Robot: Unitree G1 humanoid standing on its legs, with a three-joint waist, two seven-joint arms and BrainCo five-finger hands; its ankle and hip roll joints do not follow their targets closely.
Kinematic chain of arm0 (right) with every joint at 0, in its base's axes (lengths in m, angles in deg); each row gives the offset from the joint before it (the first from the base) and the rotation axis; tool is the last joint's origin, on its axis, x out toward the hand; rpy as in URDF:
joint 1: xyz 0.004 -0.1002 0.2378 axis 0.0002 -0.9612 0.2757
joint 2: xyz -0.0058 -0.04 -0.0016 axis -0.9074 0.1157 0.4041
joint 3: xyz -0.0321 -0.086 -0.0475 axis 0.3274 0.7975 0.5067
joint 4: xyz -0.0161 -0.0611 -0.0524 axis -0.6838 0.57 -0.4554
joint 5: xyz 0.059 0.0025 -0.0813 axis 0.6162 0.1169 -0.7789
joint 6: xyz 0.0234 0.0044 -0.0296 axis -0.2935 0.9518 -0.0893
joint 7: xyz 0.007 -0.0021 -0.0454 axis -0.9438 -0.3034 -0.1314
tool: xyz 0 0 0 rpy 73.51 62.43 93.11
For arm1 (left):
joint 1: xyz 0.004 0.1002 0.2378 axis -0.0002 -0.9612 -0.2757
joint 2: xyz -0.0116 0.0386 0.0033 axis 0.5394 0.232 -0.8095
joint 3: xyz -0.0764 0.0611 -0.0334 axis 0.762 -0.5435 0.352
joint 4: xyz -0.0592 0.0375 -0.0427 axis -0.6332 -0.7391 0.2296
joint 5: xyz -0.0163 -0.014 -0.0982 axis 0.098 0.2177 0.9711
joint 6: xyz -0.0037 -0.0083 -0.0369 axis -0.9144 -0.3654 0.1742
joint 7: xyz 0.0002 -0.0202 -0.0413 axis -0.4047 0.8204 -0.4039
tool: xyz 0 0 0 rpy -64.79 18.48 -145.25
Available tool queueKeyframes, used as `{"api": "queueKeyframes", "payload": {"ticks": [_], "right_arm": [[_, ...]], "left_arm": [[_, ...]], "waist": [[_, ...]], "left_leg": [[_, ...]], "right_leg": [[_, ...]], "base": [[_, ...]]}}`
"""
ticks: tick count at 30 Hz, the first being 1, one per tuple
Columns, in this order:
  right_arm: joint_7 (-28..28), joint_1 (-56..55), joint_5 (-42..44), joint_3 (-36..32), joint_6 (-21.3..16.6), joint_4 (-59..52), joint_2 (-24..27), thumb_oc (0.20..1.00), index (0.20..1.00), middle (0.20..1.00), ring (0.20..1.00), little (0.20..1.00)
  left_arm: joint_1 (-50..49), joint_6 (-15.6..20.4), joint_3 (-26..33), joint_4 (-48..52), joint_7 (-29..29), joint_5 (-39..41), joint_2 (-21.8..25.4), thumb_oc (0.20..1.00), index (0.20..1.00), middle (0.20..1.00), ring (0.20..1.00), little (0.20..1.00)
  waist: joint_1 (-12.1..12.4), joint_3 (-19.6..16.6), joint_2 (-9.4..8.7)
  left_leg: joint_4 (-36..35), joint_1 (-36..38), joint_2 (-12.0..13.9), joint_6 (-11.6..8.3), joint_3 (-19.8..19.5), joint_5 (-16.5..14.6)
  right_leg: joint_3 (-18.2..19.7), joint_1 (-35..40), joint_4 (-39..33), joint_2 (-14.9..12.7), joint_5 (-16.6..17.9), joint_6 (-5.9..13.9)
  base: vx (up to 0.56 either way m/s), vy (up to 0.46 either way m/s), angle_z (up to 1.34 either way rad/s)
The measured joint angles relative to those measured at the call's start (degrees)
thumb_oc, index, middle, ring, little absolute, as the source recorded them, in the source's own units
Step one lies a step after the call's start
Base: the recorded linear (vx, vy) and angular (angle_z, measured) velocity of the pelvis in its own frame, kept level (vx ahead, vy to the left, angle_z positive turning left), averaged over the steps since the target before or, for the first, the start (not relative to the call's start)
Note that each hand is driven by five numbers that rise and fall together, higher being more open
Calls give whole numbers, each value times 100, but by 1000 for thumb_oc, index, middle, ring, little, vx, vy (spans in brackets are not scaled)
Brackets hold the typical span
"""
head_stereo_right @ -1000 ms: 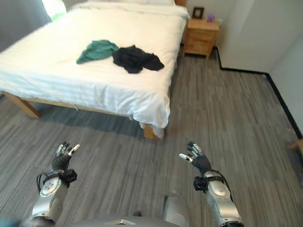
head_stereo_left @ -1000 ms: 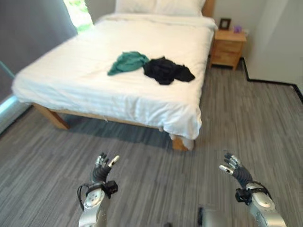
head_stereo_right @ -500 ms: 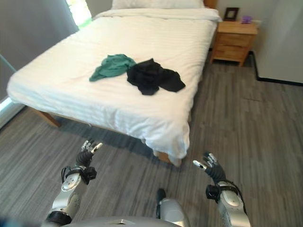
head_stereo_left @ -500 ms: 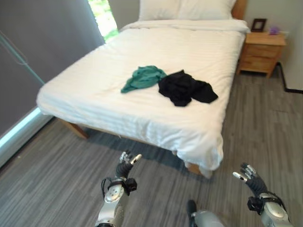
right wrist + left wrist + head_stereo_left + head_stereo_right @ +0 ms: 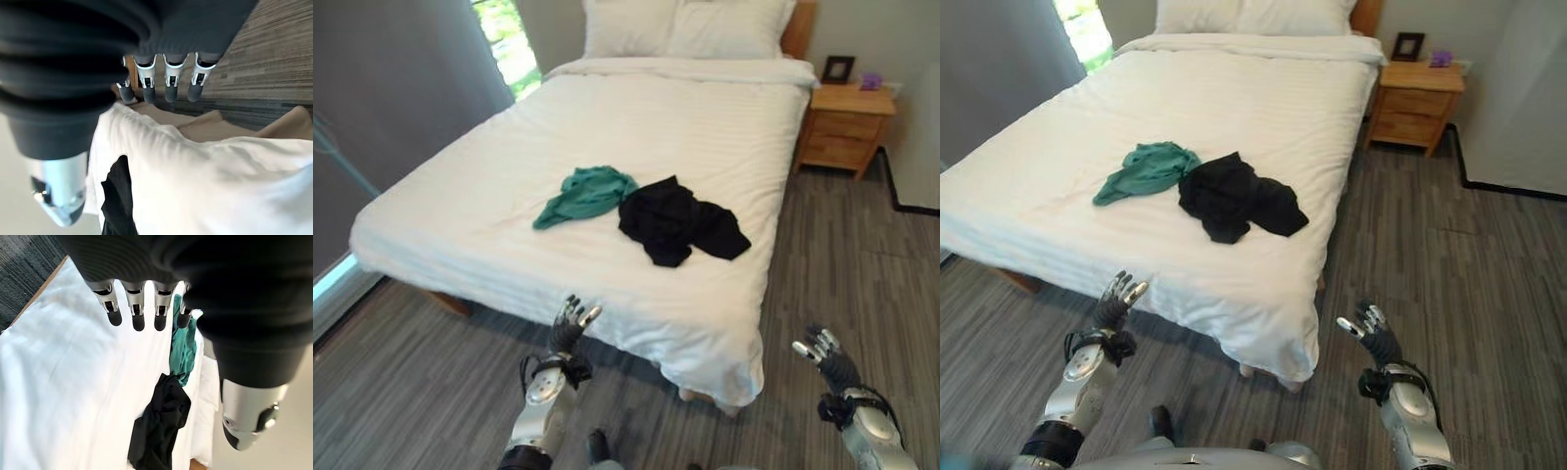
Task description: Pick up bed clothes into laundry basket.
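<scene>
- A green garment (image 5: pixel 584 194) and a black garment (image 5: pixel 677 221) lay crumpled side by side on the white bed (image 5: pixel 489 206), their edges touching, toward the foot half of the mattress.
- The left hand (image 5: pixel 568 325) was raised just in front of the foot edge of the bed, fingers straight and relaxed, holding nothing; its wrist view showed the fingertips (image 5: pixel 138 322) in a row with both garments beyond them.
- The right hand (image 5: pixel 1370 331) hung over the grey plank floor (image 5: pixel 1489 264) off the bed's near corner, fingers spread and empty.
- In the right wrist view the black garment (image 5: pixel 119 196) was cut off at the frame edge, and the bed's wooden frame (image 5: pixel 205 128) showed partly under the sheet.
- A wooden nightstand (image 5: pixel 844 125) stood beside the head of the bed; the small frame (image 5: pixel 837 69) and purple object (image 5: pixel 871 80) on it were too small to make out.
- Two pillows (image 5: pixel 685 27) lay at the head, their tops cut off.
</scene>
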Motion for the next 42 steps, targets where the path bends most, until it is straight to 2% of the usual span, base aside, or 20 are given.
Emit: {"api": "queueKeyframes", "payload": {"ticks": [4,7,8,9,11,13,15,17,19,21,22,23,25,26,31,34,37,40,41,42], "right_arm": [[-7,30,-70,-151,-5,-63,61,1000,1000,1000,1000,1000],[-1,-54,-162,-337,-8,-65,182,1000,1000,1000,1000,1000],[-3,-118,-179,-490,-12,-22,214,1000,1000,1000,1000,1000],[-1,-91,-186,-584,-7,111,201,1000,1000,1000,1000,1000],[12,-58,-184,-589,34,139,82,1000,1000,1000,1000,1000],[-96,-39,-160,-363,92,-41,-35,1000,1000,1000,1000,1000],[-186,-116,-160,-238,130,-53,-50,1000,1000,1000,1000,1000],[-182,-20,-220,-236,185,-106,-40,1000,1000,1000,1000,1000],[-121,-37,-334,-370,194,-203,-37,1000,1000,1000,1000,1000],[-89,-35,-584,-427,226,-221,142,1000,1000,1000,1000,1000],[-83,38,-730,-469,225,-231,325,1000,1000,1000,1000,1000],[65,129,-1051,-802,221,-219,619,1000,1000,1000,1000,1000],[212,150,-1406,-1039,227,-210,990,1000,1000,1000,1000,1000],[195,103,-1628,-1081,245,-145,1346,1000,1000,1000,1000,1000],[323,1438,-2268,-1001,556,619,2448,1000,1000,1000,1000,1000],[214,2645,-3150,465,811,1598,3524,1000,1000,1000,1000,1000],[208,3138,-4309,649,696,862,3626,1000,1000,1000,1000,1000],[418,3989,-5062,1505,555,1499,3659,1000,1000,1000,1000,1000],[454,4467,-5439,2188,589,1870,3656,1000,1000,1000,1000,1000],[400,5157,-6065,3733,483,2183,4017,1000,1000,1000,1000,1000]], "left_arm": [[17,5,40,5,-2,2,2,1000,1000,1000,1000,1000],[138,13,10,15,37,2,-47,1000,1000,1000,1000,1000],[167,20,-7,13,41,-3,-120,1000,1000,1000,1000,1000],[157,19,-69,-5,49,-5,-130,1000,1000,1000,1000,1000],[197,11,-109,6,47,-12,-53,1000,1000,1000,1000,1000],[312,8,-101,6,29,-19,107,1000,1000,1000,1000,1000],[411,23,-95,15,34,-44,205,1000,1000,1000,1000,1000],[452,16,-31,14,39,-65,482,1000,1000,1000,1000,1000],[421,4,145,15,43,-73,553,1000,1000,1000,1000,1000],[359,53,184,12,70,-97,490,1000,1000,1000,1000,1000],[317,36,300,11,71,-113,467,1000,1000,1000,1000,1000],[265,-2,302,40,132,-131,478,1000,1000,1000,1000,1000],[43,-4,313,182,241,-279,641,1000,1000,1000,1000,1000],[-73,-5,319,278,287,-290,583,1000,1000,1000,1000,1000],[-817,-55,311,308,346,-90,205,1000,1000,1000,1000,1000],[-881,-137,-8,459,545,-57,234,1000,1000,1000,1000,1000],[-854,-132,35,519,635,-57,273,1000,1000,1000,1000,1000],[-786,-107,-1,471,709,-56,376,1000,1000,1000,1000,1000],[-813,-78,-11,435,712,-56,444,1000,1000,1000,1000,1000],[-772,-95,-203,357,733,-57,618,1000,1000,1000,1000,1000]], "waist": [[36,-47,88],[-29,-64,200],[-44,-112,434],[-114,-105,511],[-111,-71,451],[-8,-63,424],[-41,-51,320],[-5,21,208],[8,62,196],[58,102,117],[97,157,235],[56,273,265],[26,223,-192],[-12,188,-284],[310,30,-169],[515,-57,-66],[626,-75,-42],[762,-97,-132],[796,-80,-182],[779,-82,-207]], "left_leg": [[58,242,61,-19,-609,-6],[105,428,-223,173,-825,142],[62,579,-335,276,-578,205],[-144,741,-399,330,-448,98],[-170,802,-742,275,-174,-297],[-195,776,-1211,685,97,-401],[-167,852,-1517,921,163,-475],[-190,880,-1821,1244,408,-573],[-164,878,-1897,1253,489,-530],[-163,877,-1908,1432,482,-701],[-161,884,-1804,1455,502,-696],[-193,834,-1647,1346,486,-647],[-196,842,-1899,1315,401,-698],[-195,872,-1999,1348,273,-727],[-194,968,-1872,1220,60,-733],[-193,994,-1837,1221,-82,-728],[-166,986,-1758,1200,-149,-701],[-170,963,-1726,1145,-320,-680],[-194,964,-1724,1121,-355,-681],[-187,961,-1719,1076,-416,-702]], "right_leg": [[438,135,-27,-73,-86,137],[500,118,-31,-327,-192,353],[446,189,-93,-429,-246,542],[409,145,31,-494,-351,697],[471,-26,316,-870,-537,913],[534,-643,1256,-1326,-583,954],[554,-988,1989,-1579,-565,983],[500,-1735,3048,-1881,-283,1069],[176,-1841,3089,-2032,-290,1087],[174,-2057,3006,-1817,-430,1142],[150,-2149,2925,-1549,-542,1123],[-49,-2215,2298,-979,-546,1090],[-191,-2128,1545,-918,-308,925],[-63,-1980,1327,-923,-88,819],[-336,-1167,-86,-786,842,620],[-483,-932,-388,-739,942,570],[-562,-898,-388,-671,940,551],[-736,-824,-390,-652,893,535],[-779,-827,-401,-644,890,538],[-807,-831,-394,-639,865,551]], "base": [[163,253,-73],[179,365,-26],[269,490,6],[155,344,23],[114,366,-8],[57,339,-47],[10,296,-18],[34,212,-38],[108,200,-20],[122,144,-33],[103,31,-34],[85,-1,2],[69,-44,44],[33,-76,63],[44,-27,22],[3,22,29],[34,4,17],[-9,0,22],[-27,-12,23],[-44,-17,28]]}}
